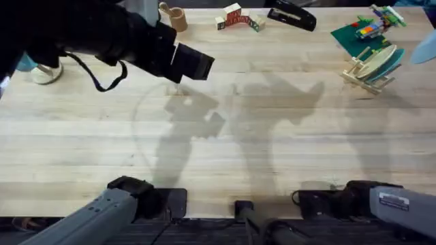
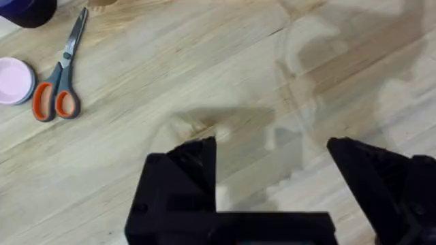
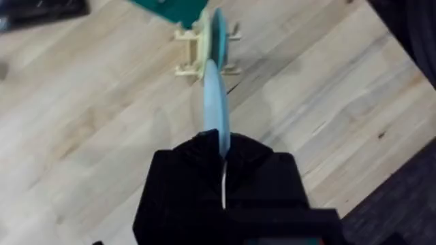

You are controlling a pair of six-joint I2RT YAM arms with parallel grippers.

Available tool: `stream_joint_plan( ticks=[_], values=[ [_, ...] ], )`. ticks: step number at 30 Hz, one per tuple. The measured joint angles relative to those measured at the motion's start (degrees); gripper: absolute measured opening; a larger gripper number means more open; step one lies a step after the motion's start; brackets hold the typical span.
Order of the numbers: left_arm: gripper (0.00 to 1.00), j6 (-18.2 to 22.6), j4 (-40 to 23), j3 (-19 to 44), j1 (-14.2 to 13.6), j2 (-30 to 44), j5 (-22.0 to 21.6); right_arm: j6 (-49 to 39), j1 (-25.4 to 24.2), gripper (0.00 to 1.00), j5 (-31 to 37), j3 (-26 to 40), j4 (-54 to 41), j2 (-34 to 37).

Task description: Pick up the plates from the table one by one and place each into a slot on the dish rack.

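Right gripper (image 3: pixel 221 153) is clamped edge-on on the light blue plate (image 3: pixel 215 102), which extends beyond its fingertips toward the rack (image 3: pixel 197 47). The teal plate (image 3: pixel 219 34) stands in a rack slot. Left gripper (image 2: pixel 272 153) is wide apart and holds nothing, bare table (image 2: pixel 204 68) between its fingers.

Light: bright, even, from above.
Shadows: soft grey arm shapes across the table (image 1: pixel 286 156) middle.
Blur: left arm (image 1: pixel 102 34) large, dark, unfocused at far left corner.
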Motion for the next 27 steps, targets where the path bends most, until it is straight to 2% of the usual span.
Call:
stream_joint_plan(
  ticks=[9,19,27],
  values=[
    [0.993,0.0,0.0,0.0,0.0,0.0,0.0,-0.4,-10.0,0.03,0.3,1.5,3.9,9.0],
    [0.994,0.0,0.0,0.0,0.0,0.0,0.0,-3.3,-10.5,0.03,-1.2,1.5,9.0,14.4],
    [0.993,0.0,0.0,0.0,0.0,0.0,0.0,-3.5,-10.5,0.03,-1.2,1.5,9.4,17.4]
  ],
)
